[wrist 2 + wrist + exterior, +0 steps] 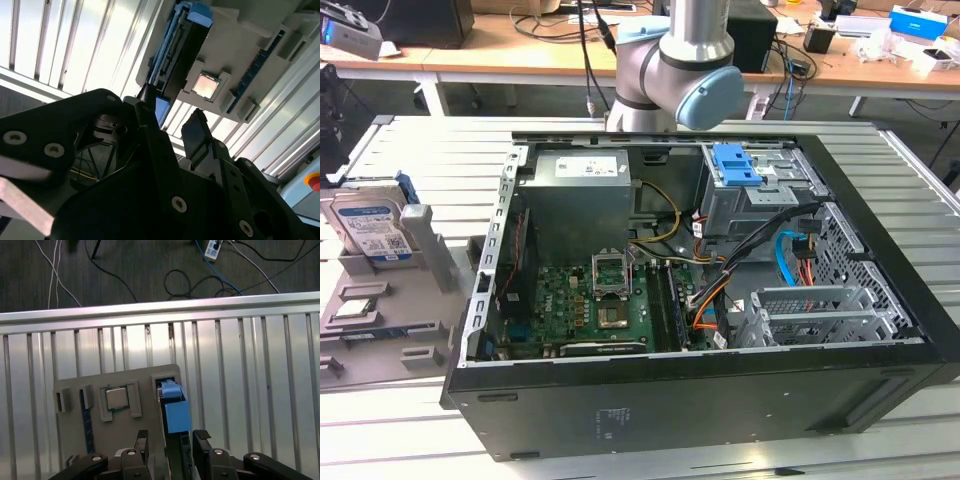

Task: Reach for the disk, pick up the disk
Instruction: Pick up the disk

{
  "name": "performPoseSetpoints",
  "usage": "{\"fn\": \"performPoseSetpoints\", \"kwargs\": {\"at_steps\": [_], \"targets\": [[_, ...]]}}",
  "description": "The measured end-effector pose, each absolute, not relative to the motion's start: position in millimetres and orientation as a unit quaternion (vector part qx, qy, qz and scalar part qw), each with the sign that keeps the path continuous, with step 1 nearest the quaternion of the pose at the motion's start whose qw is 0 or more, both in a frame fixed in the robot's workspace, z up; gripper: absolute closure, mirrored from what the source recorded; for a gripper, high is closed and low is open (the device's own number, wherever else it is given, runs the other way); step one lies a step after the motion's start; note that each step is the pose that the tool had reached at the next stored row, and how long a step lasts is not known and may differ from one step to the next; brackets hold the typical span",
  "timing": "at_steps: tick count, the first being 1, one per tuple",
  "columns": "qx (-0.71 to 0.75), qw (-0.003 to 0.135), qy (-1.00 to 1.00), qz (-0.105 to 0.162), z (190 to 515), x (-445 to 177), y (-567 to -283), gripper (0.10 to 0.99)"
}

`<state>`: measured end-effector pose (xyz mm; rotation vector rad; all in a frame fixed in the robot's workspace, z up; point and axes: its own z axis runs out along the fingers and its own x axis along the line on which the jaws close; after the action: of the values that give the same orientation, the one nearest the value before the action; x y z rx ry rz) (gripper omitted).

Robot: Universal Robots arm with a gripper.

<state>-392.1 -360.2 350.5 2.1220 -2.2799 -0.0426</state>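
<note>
Standing on edge in the holder (415, 300) at the exterior view's left, the disk (370, 225) lies just ahead of the gripper (171, 439). The fingers (201, 440) are spread apart, and in the first wrist view the disk's long axis runs in line with the gap between them.

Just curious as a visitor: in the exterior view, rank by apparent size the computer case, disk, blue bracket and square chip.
Largest first:
computer case
disk
blue bracket
square chip
The blue bracket seems farther back than the square chip, so that pair is unsure.
</note>
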Motion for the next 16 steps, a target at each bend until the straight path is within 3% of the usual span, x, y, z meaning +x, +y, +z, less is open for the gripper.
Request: {"fn": "performPoseSetpoints", "kwargs": {"at_steps": [16], "targets": [[0.69,0.014,-0.724,-0.013,332.2,-397.2,-351.5,0.604]]}}
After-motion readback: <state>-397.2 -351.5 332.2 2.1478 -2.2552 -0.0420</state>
